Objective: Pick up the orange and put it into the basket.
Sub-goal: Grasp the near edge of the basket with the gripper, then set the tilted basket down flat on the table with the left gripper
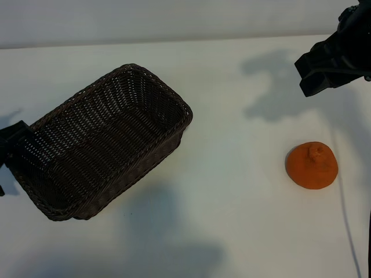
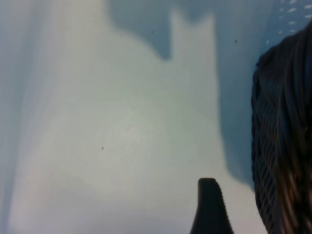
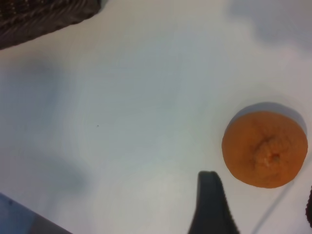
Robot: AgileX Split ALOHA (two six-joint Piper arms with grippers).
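On the worktop [image 1: 232,87] your orange [image 1: 312,165] sits well apart from the basket [image 1: 104,142], which the open left gripper [image 1: 10,147] jaws are near; right gripper [image 1: 324,72] jaws hang released above.

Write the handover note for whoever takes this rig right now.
Left gripper: at the basket's near-left end; basket appears tilted, not gripped.
Right gripper: open, empty, above the table, beyond the orange.
Orange: on the table, right of the basket, untouched.
Done: nothing delivered.
Left: grasp the orange, carry it over, drop it into the basket.
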